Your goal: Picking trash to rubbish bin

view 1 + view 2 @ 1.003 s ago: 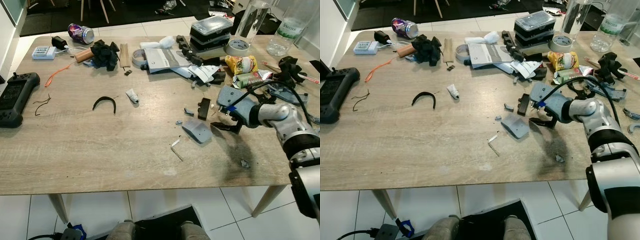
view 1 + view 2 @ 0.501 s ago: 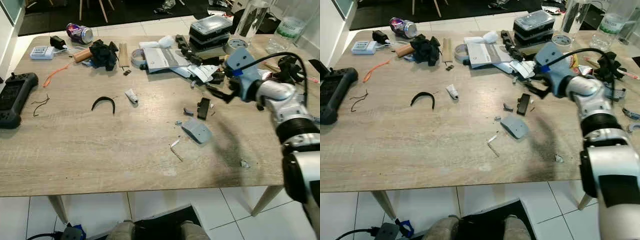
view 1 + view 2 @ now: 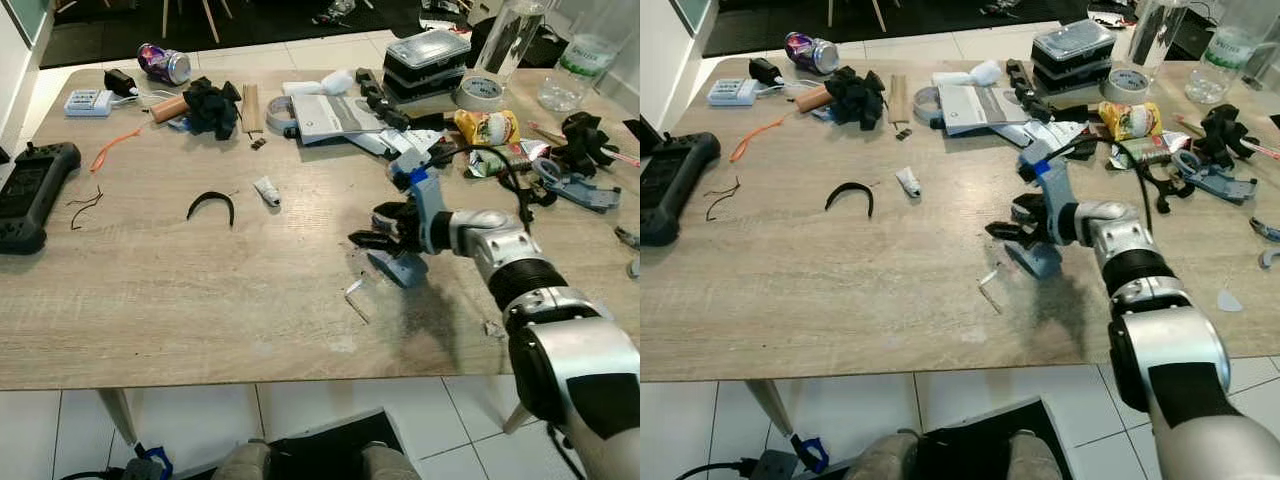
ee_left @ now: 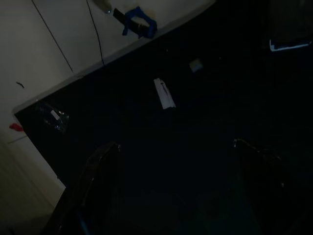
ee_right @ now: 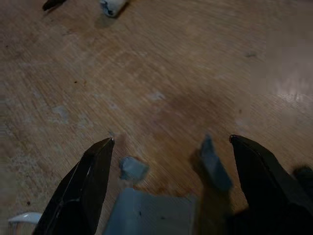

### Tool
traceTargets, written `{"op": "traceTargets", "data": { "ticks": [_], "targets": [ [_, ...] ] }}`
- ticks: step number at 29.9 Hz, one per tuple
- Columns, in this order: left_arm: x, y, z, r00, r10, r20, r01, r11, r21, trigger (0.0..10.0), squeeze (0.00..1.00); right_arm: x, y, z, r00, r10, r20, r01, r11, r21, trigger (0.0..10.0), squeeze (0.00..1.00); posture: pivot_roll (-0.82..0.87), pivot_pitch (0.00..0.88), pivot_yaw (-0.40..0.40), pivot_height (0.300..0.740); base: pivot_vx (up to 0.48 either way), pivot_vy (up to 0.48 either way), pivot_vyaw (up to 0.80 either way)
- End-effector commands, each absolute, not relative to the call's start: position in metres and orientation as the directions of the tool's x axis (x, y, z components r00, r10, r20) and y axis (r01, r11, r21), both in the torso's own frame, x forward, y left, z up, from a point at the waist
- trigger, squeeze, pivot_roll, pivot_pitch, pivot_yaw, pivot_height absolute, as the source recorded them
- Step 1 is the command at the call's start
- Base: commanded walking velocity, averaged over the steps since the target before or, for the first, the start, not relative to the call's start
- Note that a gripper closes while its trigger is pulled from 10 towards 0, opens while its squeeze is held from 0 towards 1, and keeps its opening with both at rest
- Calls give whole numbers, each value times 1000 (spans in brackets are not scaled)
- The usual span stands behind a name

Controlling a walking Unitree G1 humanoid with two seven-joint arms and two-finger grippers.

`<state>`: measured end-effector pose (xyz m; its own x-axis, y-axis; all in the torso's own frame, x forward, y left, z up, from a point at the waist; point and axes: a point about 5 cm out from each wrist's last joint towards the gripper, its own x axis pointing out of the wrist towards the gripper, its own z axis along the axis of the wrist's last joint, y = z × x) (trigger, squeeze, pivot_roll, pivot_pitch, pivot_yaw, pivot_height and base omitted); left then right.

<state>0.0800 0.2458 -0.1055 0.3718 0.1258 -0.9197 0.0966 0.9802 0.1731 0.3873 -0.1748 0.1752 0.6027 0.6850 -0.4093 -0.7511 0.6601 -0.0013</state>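
My right gripper (image 3: 368,226) hovers open just above the wooden table (image 3: 200,300), its black fingers spread over the left end of a flat grey plastic scrap (image 3: 402,269). In the right wrist view the gripper (image 5: 171,139) has the grey scrap (image 5: 151,213) and two small grey bits (image 5: 133,169) between its open fingers, with nothing held. A white crumpled tube (image 3: 265,190), a black curved strip (image 3: 210,206) and a white sliver (image 3: 352,291) lie further left. My left gripper (image 4: 176,143) hangs idle and open over a dark floor mat.
The back of the table is crowded: a crushed can (image 3: 162,64), black cloth (image 3: 210,103), papers (image 3: 330,117), a black case (image 3: 425,62), a tape roll (image 3: 475,93), snack wrappers (image 3: 485,128) and bottles (image 3: 560,82). A black controller (image 3: 28,195) lies at the left edge.
My right gripper has swung from the papers at the back right, forward and left, down over the grey scrap. It now hides the small black block.
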Motion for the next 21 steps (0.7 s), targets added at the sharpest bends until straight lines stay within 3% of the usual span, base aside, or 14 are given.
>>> {"op": "traceTargets", "data": {
  "ticks": [1,7,13,21],
  "targets": [
    [73,240,-109,346,112,-932,100,983,155,10000,0,388,-179,181,605,676,-421,-733,679,36,10000,0,85,155,-6,740,0,0,0],
    [78,236,-109,353,102,-930,105,984,147,10000,0,386,-190,191,627,623,-469,-688,725,44,10000,0,70,148,-9,740,0,0,0],
    [81,233,-109,356,96,-929,105,984,142,10000,0,376,-180,185,574,682,-453,-696,698,168,10000,0,62,144,-16,740,0,0,0],
    [82,229,-110,357,89,-930,104,985,134,10000,0,356,-166,176,502,717,-484,-737,647,194,10000,0,57,135,-17,740,0,0,0]
  ]
}}
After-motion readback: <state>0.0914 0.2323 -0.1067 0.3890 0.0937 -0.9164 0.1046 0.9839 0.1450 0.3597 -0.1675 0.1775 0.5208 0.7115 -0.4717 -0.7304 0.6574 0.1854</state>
